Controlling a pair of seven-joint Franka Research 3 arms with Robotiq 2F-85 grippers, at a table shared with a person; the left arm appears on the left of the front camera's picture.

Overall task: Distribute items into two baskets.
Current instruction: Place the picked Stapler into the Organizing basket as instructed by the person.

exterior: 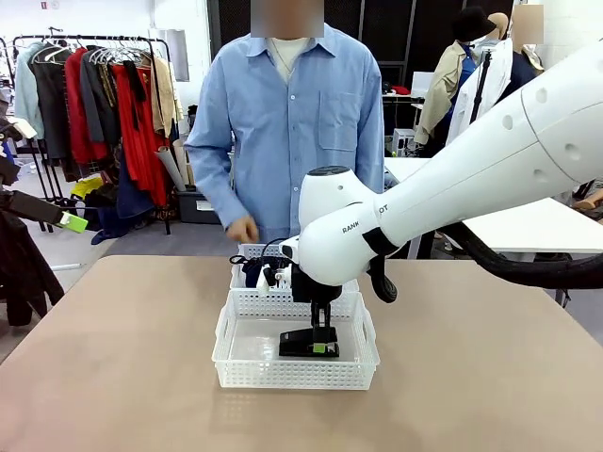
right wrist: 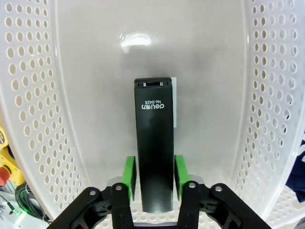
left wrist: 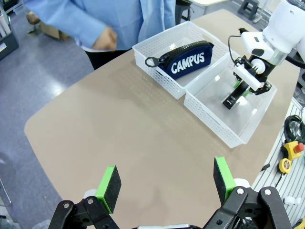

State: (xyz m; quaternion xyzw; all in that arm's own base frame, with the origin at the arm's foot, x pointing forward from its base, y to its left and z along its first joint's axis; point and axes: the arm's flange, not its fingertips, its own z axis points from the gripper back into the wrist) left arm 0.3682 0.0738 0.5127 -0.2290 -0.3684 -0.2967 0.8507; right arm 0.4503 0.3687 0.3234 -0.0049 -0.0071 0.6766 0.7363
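Right pincer (right wrist: 152, 183) is bracketing the black stapler (right wrist: 153, 157) inside the near basket (exterior: 236, 363), pads flanking it; left pincer (left wrist: 164, 183) is gaping wide.

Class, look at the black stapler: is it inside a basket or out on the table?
Inside. The stapler lies on the floor of the near basket, between the right gripper's green pads.

Black stapler (right wrist: 153, 143) lies flat in the near white basket (exterior: 236, 372); navy "CAMPUS" pouch (left wrist: 187, 59) fills the far basket (left wrist: 157, 76).
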